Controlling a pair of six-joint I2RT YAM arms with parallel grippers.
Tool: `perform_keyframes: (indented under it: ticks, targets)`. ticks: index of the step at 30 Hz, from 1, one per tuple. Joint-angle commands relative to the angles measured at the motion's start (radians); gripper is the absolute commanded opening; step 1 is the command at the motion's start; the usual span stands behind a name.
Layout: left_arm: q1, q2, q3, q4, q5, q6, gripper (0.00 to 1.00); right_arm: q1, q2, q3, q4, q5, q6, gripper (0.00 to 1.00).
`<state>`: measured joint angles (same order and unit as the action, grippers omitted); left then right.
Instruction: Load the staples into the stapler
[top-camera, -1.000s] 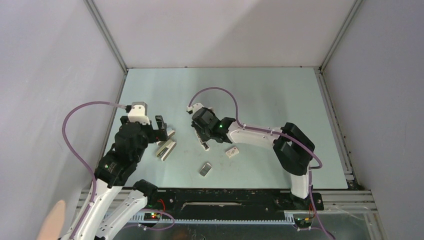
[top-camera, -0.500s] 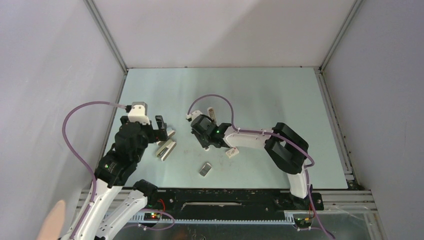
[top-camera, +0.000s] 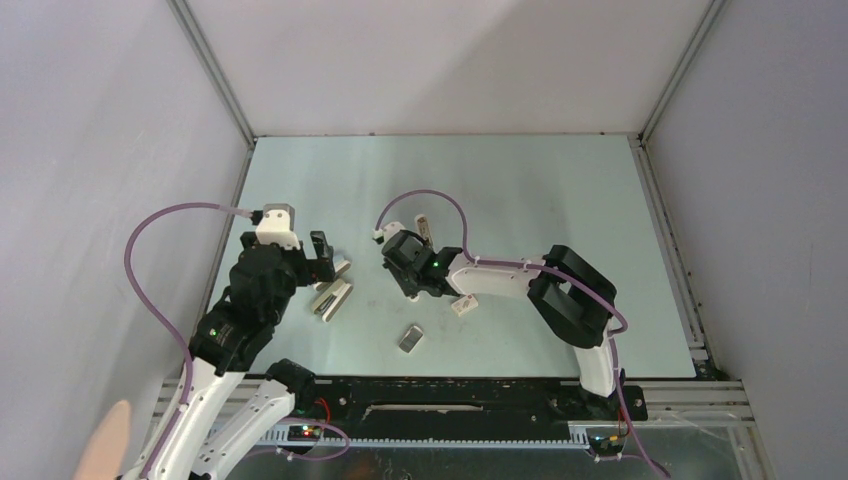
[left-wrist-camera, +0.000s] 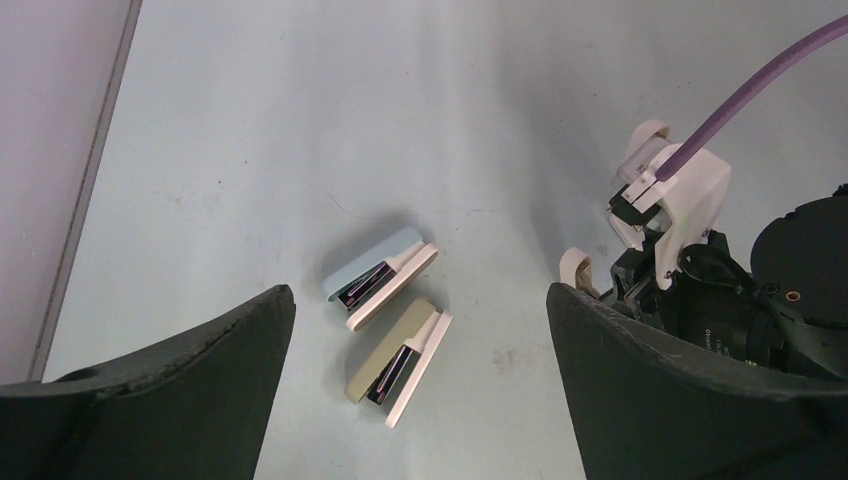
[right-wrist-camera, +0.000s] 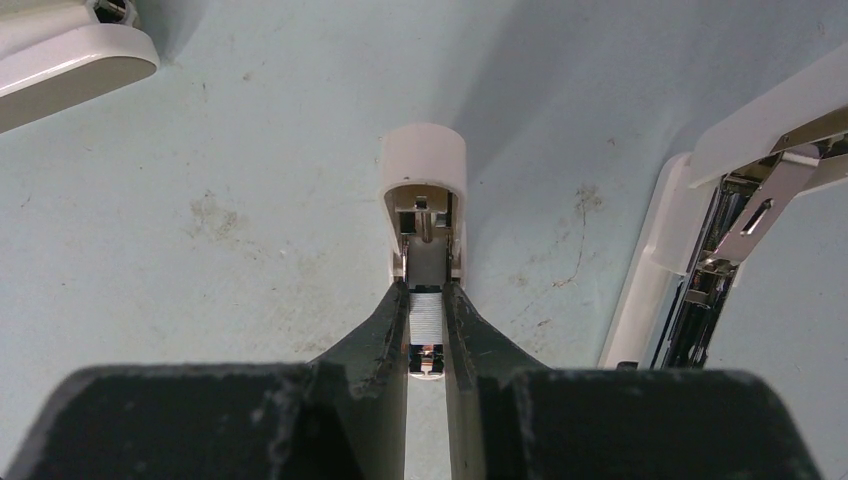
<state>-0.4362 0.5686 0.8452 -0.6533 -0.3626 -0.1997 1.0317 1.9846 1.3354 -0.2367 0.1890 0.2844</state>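
In the right wrist view my right gripper (right-wrist-camera: 425, 335) is shut on a strip of staples over the slim white stapler (right-wrist-camera: 423, 160), which lies on the table. Its fingers (right-wrist-camera: 375, 330) pinch the sides of the staples, and a ribbed silver strip shows in the gap. From above, my right gripper (top-camera: 410, 272) hides most of the stapler. A small grey block lies loose on the table nearer the arm bases. My left gripper (top-camera: 322, 262) is open and empty, and hangs above two other staplers.
A blue stapler (left-wrist-camera: 380, 272) and a beige stapler (left-wrist-camera: 400, 352) lie side by side between my left fingers. A silver-and-white bar (right-wrist-camera: 715, 235) lies right of the slim white stapler. A short white stub (top-camera: 423, 224) and a little white box (top-camera: 463, 303) lie near my right gripper.
My right gripper has moved down and slightly toward the arm bases, uncovering the white stub behind it, then stayed still. The left arm has not moved.
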Motion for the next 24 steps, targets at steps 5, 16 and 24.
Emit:
perform_keyframes:
  ticks: [5, 16, 24]
  targets:
    - [0.007, 0.002, -0.006, 0.032, -0.003, 0.020, 1.00, 0.007, -0.010, -0.042, 0.052, 0.014, 0.023, 0.10]
    - [0.007, 0.004, -0.008, 0.033, -0.003, 0.020, 1.00, 0.019, -0.098, -0.068, 0.060, 0.029, 0.018, 0.33]
    - [0.008, 0.005, -0.011, 0.034, -0.005, 0.020, 1.00, -0.002, -0.088, -0.047, 0.080, 0.073, 0.014, 0.42]
